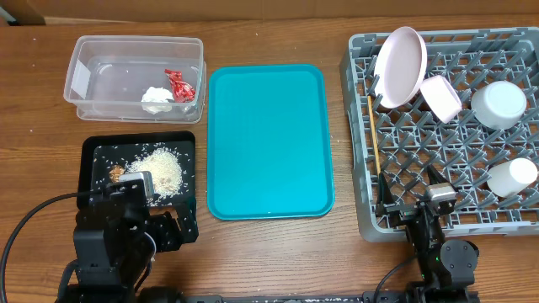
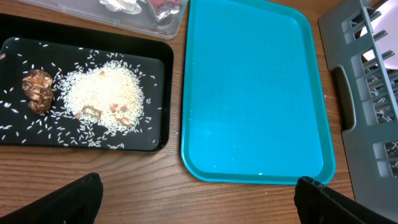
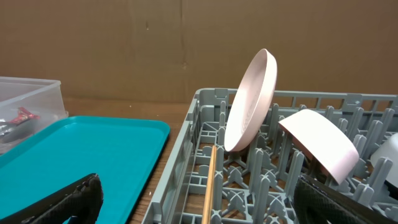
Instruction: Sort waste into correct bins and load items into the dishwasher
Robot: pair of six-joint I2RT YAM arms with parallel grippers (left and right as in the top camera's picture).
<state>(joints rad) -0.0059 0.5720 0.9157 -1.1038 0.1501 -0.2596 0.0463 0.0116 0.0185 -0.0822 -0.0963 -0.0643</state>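
On the wooden table, the rack at the right edge holds plate and chopstick just ahead of the right gripper (jaws apart, empty), while rice on the front-left tray lies before the left gripper, likewise spread.

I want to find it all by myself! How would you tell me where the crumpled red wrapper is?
Find the big teal plastic tray in the middle, then the clear rectangular plastic tub left of its far end. Inside, beside a crumpled white tissue wad, lies the crumpled red wrapper, the only red thing there.
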